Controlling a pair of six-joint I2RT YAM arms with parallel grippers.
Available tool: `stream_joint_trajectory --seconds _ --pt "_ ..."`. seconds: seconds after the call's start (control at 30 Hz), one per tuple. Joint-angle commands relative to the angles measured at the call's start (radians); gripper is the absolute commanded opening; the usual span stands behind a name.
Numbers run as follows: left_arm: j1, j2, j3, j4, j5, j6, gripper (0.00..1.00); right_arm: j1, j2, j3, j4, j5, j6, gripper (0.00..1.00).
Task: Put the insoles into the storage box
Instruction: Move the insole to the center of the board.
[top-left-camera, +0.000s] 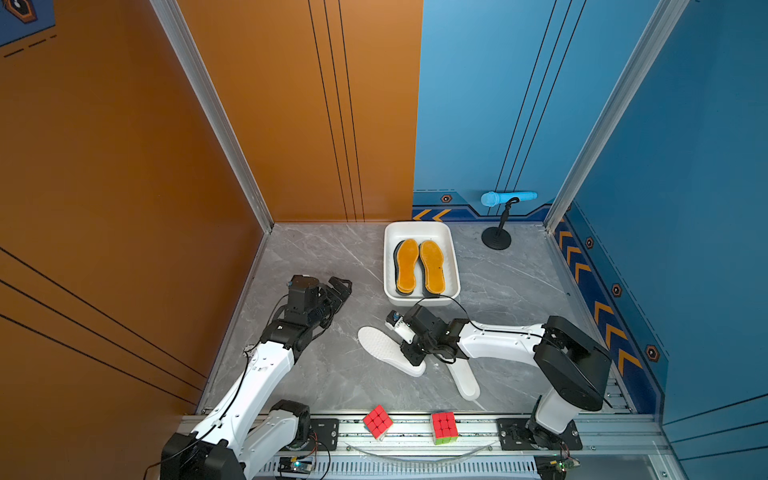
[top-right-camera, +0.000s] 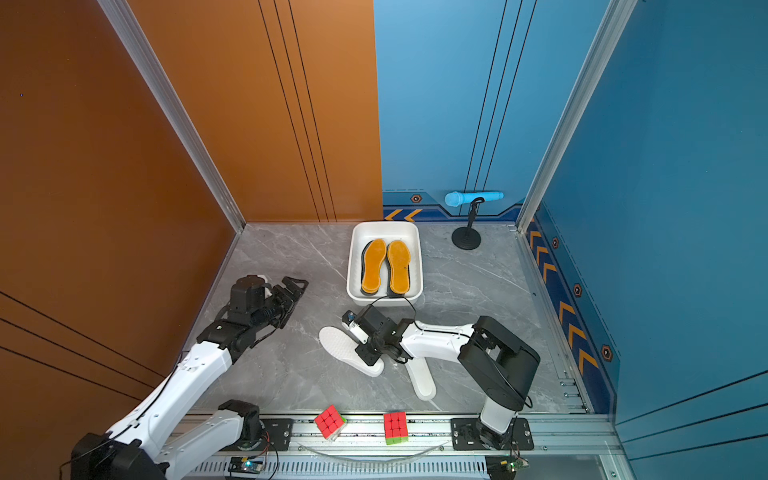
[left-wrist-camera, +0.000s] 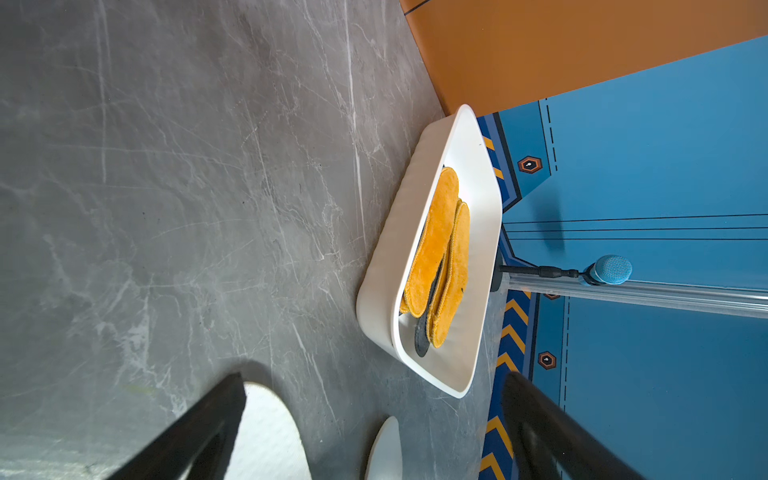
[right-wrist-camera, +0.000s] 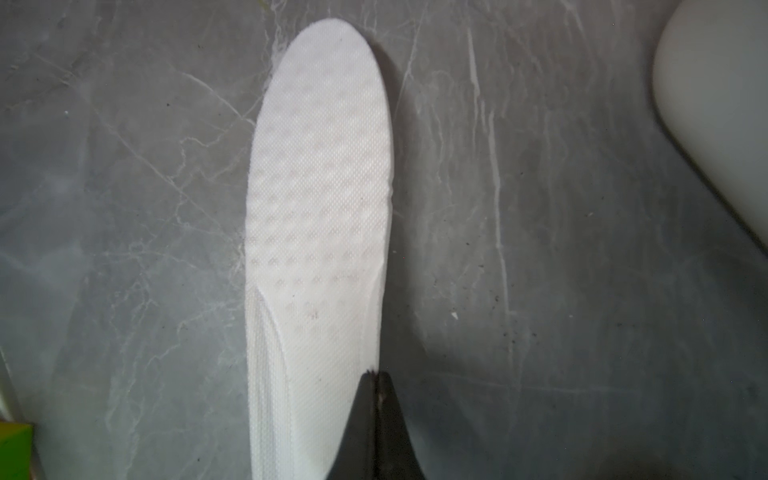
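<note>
- My right end effector (right-wrist-camera: 376, 382) is pressed together at the long side edge of the textured white foot-shaped insole (right-wrist-camera: 320, 187), toward the heel. The tips look to pinch only that thin rim, so it is a shallow bite.
- That insole lies flat on the grey marbled worktop (top-left-camera: 316, 266), its toe reaching out beyond my fingertips. It sits outside the white shallow plastic storage box (top-left-camera: 415, 225), near the box's front wall.
- To do this well, I judge: lift slowly and expect the pad to droop. Clear the near rim with room to spare, and line the pad lengthwise with the box before letting go.
- The box holds fuzzy orange-yellow insoles (top-left-camera: 406, 266) lying over dark insoles (left-wrist-camera: 421, 340).
- A second white insole (top-left-camera: 465, 380) lies on the worktop, partly under my right arm.
- My left end effector (top-left-camera: 340, 286) is spread wide and empty, well apart from both white pads.
</note>
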Motion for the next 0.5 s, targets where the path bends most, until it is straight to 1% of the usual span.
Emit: stream_joint_trajectory --seconds 0.0,0.07,0.1,0.2,0.23,0.43,0.47 --pt "-0.007 0.012 0.02 -0.005 -0.015 0.026 0.98 0.001 -0.001 -0.007 0.031 0.023 0.093 0.0" --pt "-0.007 0.023 0.015 -0.007 -0.013 0.03 0.98 0.003 0.01 -0.01 0.036 0.039 0.122 0.0" --pt "-0.007 0.029 0.011 0.021 -0.01 0.03 0.98 0.003 0.014 -0.014 0.042 0.048 0.135 0.01" --pt "-0.004 0.059 0.008 0.054 0.012 0.042 0.98 0.003 0.019 -0.032 0.064 0.062 0.155 0.1" --pt "-0.004 0.07 0.006 0.06 0.02 0.046 0.98 0.003 0.018 -0.035 0.067 0.066 0.156 0.11" --pt "-0.007 0.114 -0.03 0.151 0.061 0.021 0.98 0.003 0.004 -0.038 0.045 0.083 0.132 0.28" --pt "-0.009 0.12 -0.033 0.158 0.065 0.02 0.98 0.002 0.003 -0.037 0.043 0.08 0.129 0.29"
